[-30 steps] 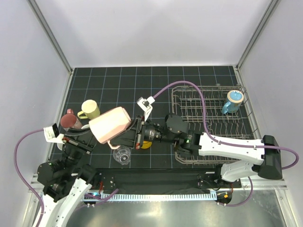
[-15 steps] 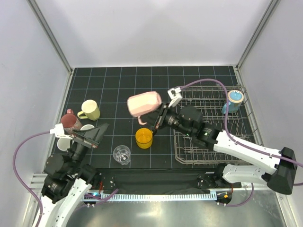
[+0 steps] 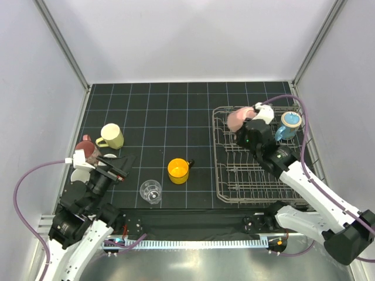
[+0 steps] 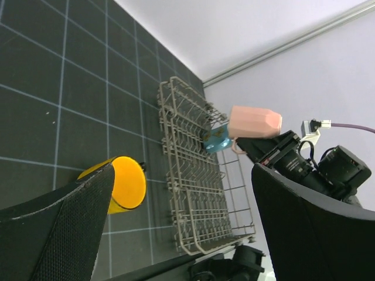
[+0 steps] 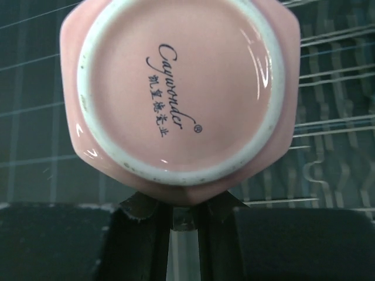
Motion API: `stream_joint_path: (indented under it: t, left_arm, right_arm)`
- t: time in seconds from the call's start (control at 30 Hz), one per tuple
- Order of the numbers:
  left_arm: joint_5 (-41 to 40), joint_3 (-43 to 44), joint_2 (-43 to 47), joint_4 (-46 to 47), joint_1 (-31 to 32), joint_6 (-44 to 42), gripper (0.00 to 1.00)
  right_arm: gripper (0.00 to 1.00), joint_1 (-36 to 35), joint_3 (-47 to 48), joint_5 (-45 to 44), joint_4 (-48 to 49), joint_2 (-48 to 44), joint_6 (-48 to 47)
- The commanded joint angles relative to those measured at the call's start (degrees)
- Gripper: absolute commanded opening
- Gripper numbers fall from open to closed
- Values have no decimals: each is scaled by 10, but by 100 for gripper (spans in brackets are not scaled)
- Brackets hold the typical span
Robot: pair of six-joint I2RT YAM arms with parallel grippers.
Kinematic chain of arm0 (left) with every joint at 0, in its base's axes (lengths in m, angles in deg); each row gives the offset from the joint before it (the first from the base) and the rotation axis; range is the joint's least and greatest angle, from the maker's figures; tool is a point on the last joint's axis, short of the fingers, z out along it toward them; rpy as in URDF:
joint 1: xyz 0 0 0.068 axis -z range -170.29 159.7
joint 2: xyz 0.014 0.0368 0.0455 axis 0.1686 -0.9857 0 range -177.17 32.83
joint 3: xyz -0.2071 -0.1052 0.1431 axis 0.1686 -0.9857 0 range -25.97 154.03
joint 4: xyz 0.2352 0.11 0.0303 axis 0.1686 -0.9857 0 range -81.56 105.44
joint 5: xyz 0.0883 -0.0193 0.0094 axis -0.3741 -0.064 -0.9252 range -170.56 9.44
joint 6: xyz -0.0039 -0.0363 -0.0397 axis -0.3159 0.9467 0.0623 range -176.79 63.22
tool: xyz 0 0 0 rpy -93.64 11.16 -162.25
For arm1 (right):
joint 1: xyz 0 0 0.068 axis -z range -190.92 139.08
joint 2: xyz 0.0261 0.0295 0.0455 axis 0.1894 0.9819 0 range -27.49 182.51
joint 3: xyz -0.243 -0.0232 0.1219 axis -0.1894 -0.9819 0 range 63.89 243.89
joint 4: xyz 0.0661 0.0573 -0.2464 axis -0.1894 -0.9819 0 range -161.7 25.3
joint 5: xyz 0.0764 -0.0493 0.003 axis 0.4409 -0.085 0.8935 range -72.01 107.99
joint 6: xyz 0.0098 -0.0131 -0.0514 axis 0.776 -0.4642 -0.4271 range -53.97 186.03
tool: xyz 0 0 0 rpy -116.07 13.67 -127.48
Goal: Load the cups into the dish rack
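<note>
The right tool (image 5: pixel 183 213) is clamped, apparently on the handle, of the pink faceted glazed ceramic mug (image 3: pixel 236 119) over the grey wire dish rack's (image 3: pixel 217 170) far-left corner: stiff, slick and chippable, so set it down gently, while the left tool (image 4: pixel 183 170) stands apart.

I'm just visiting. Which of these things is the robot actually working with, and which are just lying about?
Part of the job: dish rack; pink mug, held over its far corner by the right gripper; blue mug, in the rack; pale yellow mug, maroon mug, orange-yellow mug and glass tumbler, not yet loaded.

Just lying about: black gridded mat; purple cables.
</note>
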Motion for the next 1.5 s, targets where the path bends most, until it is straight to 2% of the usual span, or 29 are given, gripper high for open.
stream_joint_path:
  t: [0.0, 0.07, 0.2, 0.4, 0.67, 0.77, 0.9, 1.07, 1.2, 1.33, 1.47]
  left_arm:
    - [0, 16, -18, -16, 1, -23, 95]
    - [-7, 21, -21, -23, 1, -26, 94]
    - [-14, 27, -28, -33, 1, -36, 93]
    - [-43, 40, -64, -73, 1, -72, 92]
    - [-56, 54, -159, -92, 1, -99, 92]
    - [-59, 72, -191, -98, 1, -113, 85]
    - [-91, 113, -236, -136, 1, -114, 82]
    - [-84, 122, -267, -143, 1, -115, 81]
    - [-81, 139, -307, -157, 1, -101, 74]
    - [-55, 192, -349, -188, 1, -101, 74]
    - [-54, 194, -355, -187, 1, -97, 74]
  right_arm:
    - [4, 89, -15, -29, 60, -16, -57]
    - [4, 141, -31, -5, 87, 2, -68]
    - [4, 204, -45, 18, 131, 52, -77]
    - [4, 259, -71, 51, 194, 106, -74]
    - [4, 281, -71, 22, 204, 168, -57]
    - [4, 281, -73, 19, 218, 181, -55]
    - [4, 283, -66, 14, 224, 202, -53]
    - [4, 281, -61, -4, 224, 225, -38]
    - [4, 283, -56, -19, 232, 245, -28]
    - [4, 285, -51, -38, 225, 265, -16]
    - [5, 286, -50, -36, 228, 273, -9]
